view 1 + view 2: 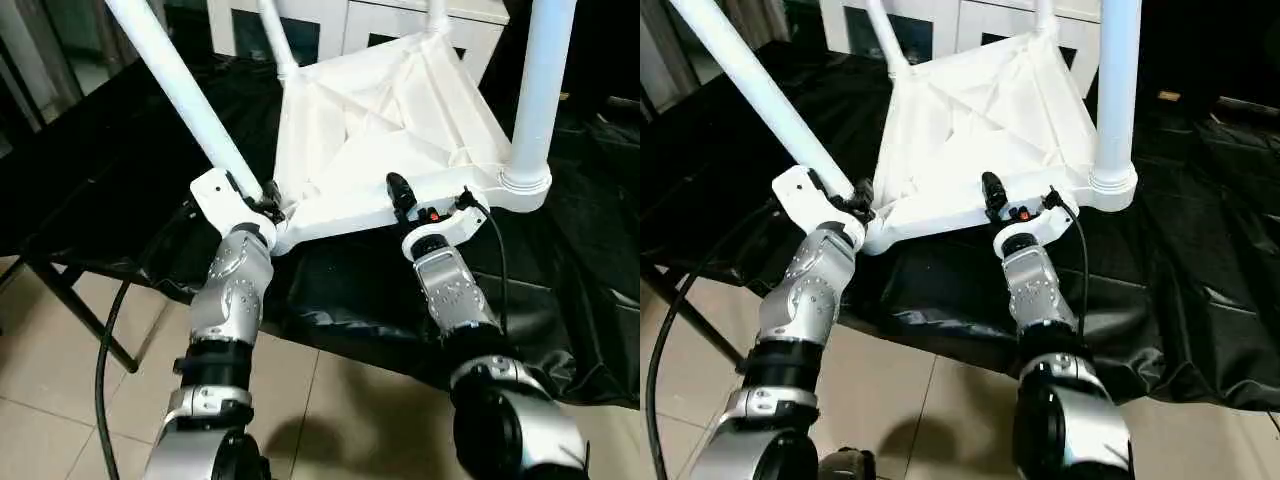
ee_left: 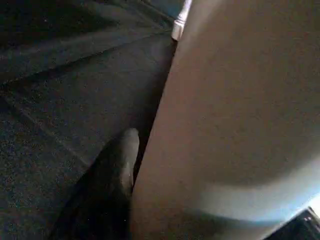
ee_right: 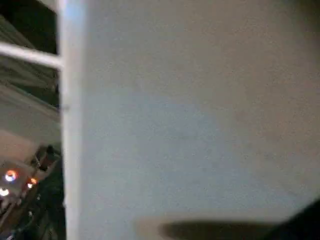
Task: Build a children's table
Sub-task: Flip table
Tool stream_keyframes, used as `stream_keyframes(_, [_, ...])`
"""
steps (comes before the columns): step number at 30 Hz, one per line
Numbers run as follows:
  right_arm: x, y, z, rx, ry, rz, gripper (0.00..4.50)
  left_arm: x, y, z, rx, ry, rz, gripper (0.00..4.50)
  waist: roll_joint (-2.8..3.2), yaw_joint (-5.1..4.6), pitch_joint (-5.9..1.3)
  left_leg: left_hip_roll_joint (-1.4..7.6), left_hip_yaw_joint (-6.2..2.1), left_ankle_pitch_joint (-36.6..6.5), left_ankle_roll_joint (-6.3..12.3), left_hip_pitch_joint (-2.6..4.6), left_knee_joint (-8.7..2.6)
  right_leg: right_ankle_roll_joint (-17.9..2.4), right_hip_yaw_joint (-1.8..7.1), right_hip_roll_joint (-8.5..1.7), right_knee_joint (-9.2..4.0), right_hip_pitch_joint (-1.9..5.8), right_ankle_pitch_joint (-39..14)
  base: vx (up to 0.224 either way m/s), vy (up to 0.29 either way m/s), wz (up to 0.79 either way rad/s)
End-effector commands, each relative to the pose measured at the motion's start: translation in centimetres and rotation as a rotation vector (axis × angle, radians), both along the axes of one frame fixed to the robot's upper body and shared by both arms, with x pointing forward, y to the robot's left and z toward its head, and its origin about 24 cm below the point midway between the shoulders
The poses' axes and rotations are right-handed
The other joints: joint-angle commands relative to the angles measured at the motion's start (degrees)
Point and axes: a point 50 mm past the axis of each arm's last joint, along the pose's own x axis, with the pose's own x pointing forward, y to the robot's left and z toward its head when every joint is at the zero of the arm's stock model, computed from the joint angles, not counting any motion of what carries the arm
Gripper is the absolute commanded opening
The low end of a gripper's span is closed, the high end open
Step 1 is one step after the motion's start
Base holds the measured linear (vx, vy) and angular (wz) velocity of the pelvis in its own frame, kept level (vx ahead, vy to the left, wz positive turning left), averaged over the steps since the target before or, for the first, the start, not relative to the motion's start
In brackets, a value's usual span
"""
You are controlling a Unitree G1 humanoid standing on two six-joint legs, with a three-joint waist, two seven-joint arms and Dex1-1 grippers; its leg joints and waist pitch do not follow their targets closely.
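**Robot steadies an upturned children's table with all four legs in place**

The white plastic rectangular table top (image 1: pixel 380 130) lies upside down on a black plastic sheet (image 1: pixel 560 320) spread over a work surface, ribbed X-braced underside facing up, probably so the legs can be pushed down into the corner sockets.

Starting at the top's near-left corner, a long white tapered tube leg (image 1: pixel 175 85) leans up and away to the left. The left gripper (image 1: pixel 262 203) sits at its base; in the left wrist view one black finger (image 2: pixel 117 170) presses against the white tube, so the grip appears closed on the leg, likely seating or straightening it.

At the middle of the top's near edge, the right gripper (image 1: pixel 402 195) pinches the rim, apparently bracing the top so it does not slide.

At the near-right corner, a second leg (image 1: pixel 540 80) stands upright in its round socket (image 1: pixel 525 185).

Two more legs rise from the far corners, one far-left (image 1: pixel 275 35) and one far-right (image 1: pixel 437 15).

Count: one top, four legs, two grippers. Behind the top stands a white cabinet (image 1: pixel 350 25).
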Motion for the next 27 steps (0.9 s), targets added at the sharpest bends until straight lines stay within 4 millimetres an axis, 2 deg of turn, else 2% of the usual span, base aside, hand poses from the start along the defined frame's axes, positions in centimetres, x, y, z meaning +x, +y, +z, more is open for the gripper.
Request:
stream_keyframes(1, [0.2,-0.9,-0.1,0.024,0.012,-0.033,3.68,-0.8,-3.8,0.5,-0.172,-0.011,-0.092,2.40,-0.84,0.18,-4.67,1.44,0.11,-2.61,6.12,2.55,-3.26,-13.99,0.16,-1.87,-2.38,2.40,11.94,0.000,0.000,0.00])
stream_keyframes(5, [0.2,-1.1,-0.1,0.043,0.001,-0.044,3.31,-1.1,-4.2,0.3,-0.172,-0.007,-0.118,2.40,-0.56,0.25,-4.80,1.58,0.08,-3.25,5.83,2.65,-3.29,-14.35,0.16,-1.95,-2.44,2.41,11.12,0.000,0.000,0.00])
stream_keyframes(7, [0.2,-1.2,-0.1,0.046,-0.003,-0.048,3.21,-1.2,-4.2,0.3,-0.172,-0.009,-0.119,2.40,-0.61,0.25,-4.79,1.56,0.08,-3.41,5.63,2.63,-3.37,-14.28,0.15,-1.92,-2.50,2.42,11.00,0.000,0.000,0.00])
stream_keyframes(8, [0.2,-1.3,-0.2,0.055,-0.005,-0.054,3.12,-1.2,-4.3,0.3,-0.173,-0.009,-0.124,2.40,-0.37,0.29,-4.92,1.56,0.06,-3.83,5.32,2.70,-3.39,-14.20,0.15,-1.93,-2.54,2.41,10.58,0.000,0.000,0.00])
stream_keyframes(11, [0.2,-1.5,-0.3,0.062,-0.010,-0.063,2.84,-1.2,-4.2,0.3,-0.174,-0.011,-0.126,2.40,-0.41,0.23,-4.83,1.63,0.07,-5.32,4.49,2.72,-3.62,-14.09,0.12,-1.98,-2.73,2.39,9.00,0.000,0.000,0.00])
stream_keyframes(12, [0.2,-1.6,-0.3,0.064,-0.012,-0.066,2.79,-1.2,-4.1,0.3,-0.170,-0.014,-0.126,2.40,0.07,0.33,-5.03,1.64,0.00,-5.52,4.19,2.78,-3.57,-14.06,0.13,-2.02,-2.64,2.40,8.94,0.000,0.000,0.00])
stream_keyframes(13, [0.2,-1.6,-0.3,0.065,-0.013,-0.069,2.74,-1.2,-4.0,0.3,-0.166,-0.019,-0.131,2.40,-0.21,0.17,-4.92,1.65,0.07,-6.09,3.98,2.76,-3.64,-13.92,0.15,-1.96,-2.79,2.35,8.83,0.000,0.000,0.00])
stream_keyframes(14, [0.2,-1.7,-0.3,0.068,-0.014,-0.074,2.57,-1.2,-4.0,0.3,-0.153,-0.020,-0.144,2.75,-0.01,0.24,-5.02,1.66,0.05,-6.22,3.67,2.78,-3.67,-13.87,0.13,-2.01,-2.79,2.35,8.71,0.000,0.000,0.00])
stream_keyframes(15, [0.2,-1.7,-0.3,0.068,-0.014,-0.075,2.44,-1.2,-3.9,0.2,-0.153,-0.020,-0.144,3.10,-0.09,0.22,-5.01,1.64,0.05,-6.21,3.47,2.77,-3.68,-13.92,0.13,-1.98,-2.77,2.38,9.06,0.000,0.000,0.00])
stream_keyframes(18, [0.2,-2.2,-0.3,0.070,-0.018,-0.091,2.38,-1.1,-3.6,0.3,-0.203,-0.032,-0.152,3.13,0.10,0.40,-5.19,1.57,0.19,-6.30,3.02,2.93,-3.56,-15.28,0.14,-2.00,-2.58,2.26,9.80,0.000,0.000,0.00])
stream_keyframes(20, [0.2,-2.3,-0.4,0.069,-0.020,-0.096,2.23,-1.1,-3.4,0.4,-0.227,-0.040,-0.151,3.24,0.00,0.39,-5.17,1.63,0.15,-6.30,3.39,2.85,-3.59,-14.85,0.09,-1.89,-2.63,2.37,10.11,0.000,0.000,0.00])
stream_keyframes(21, [0.2,-2.5,-0.4,0.070,-0.020,-0.107,2.14,-1.0,-3.1,0.4,-0.241,-0.044,-0.144,3.52,0.03,0.41,-5.21,1.62,0.16,-6.12,3.53,2.82,-3.56,-14.69,0.08,-1.92,-2.60,2.41,10.24,0.000,0.000,0.00])
stream_keyframes(22, [0.2,-3.0,-0.3,0.070,-0.018,-0.132,2.14,-0.9,-2.5,0.6,-0.271,-0.061,-0.135,3.59,-0.03,0.40,-5.09,1.55,0.23,-6.41,3.56,2.75,-3.64,-14.64,0.13,-2.05,-2.72,2.38,9.48,0.000,0.000,0.00])
stream_keyframes(23, [0.2,-3.1,-0.3,0.069,-0.018,-0.140,2.12,-0.8,-2.3,0.7,-0.279,-0.067,-0.133,3.61,0.03,0.47,-5.13,1.55,0.23,-6.71,3.28,2.80,-3.65,-14.75,0.15,-2.13,-2.75,2.36,8.60,0.000,0.000,0.00])
stream_keyframes(24, [0.2,-3.3,-0.3,0.069,-0.017,-0.149,2.12,-0.8,-2.0,0.8,-0.288,-0.073,-0.131,3.61,0.51,0.53,-5.26,1.57,0.20,-7.04,2.95,2.91,-3.66,-14.88,0.15,-2.13,-2.73,2.30,8.21,0.000,0.000,0.00])
stream_keyframes(25, [0.2,-3.5,-0.3,0.071,-0.019,-0.162,2.09,-0.8,-1.7,0.9,-0.310,-0.090,-0.140,3.82,0.33,0.46,-5.17,1.63,0.25,-7.97,2.46,3.01,-3.74,-14.88,0.15,-2.02,-2.86,2.17,7.52,0.000,0.000,0.00])
stream_keyframes(26, [0.2,-4.0,-0.2,0.067,-0.022,-0.177,2.08,-0.9,-1.1,1.2,-0.340,-0.127,-0.155,3.97,0.79,0.50,-5.31,1.66,0.20,-8.19,2.23,3.06,-3.77,-14.82,0.12,-1.98,-2.83,2.21,7.45,0.000,0.000,0.00])
stream_keyframes(27, [0.2,-4.0,-0.2,0.067,-0.022,-0.178,2.08,-0.9,-1.0,1.2,-0.343,-0.130,-0.157,4.04,0.56,0.46,-5.23,1.70,0.16,-8.44,1.93,2.99,-3.85,-14.39,0.10,-1.92,-2.88,2.23,7.34,0.000,0.000,0.00])
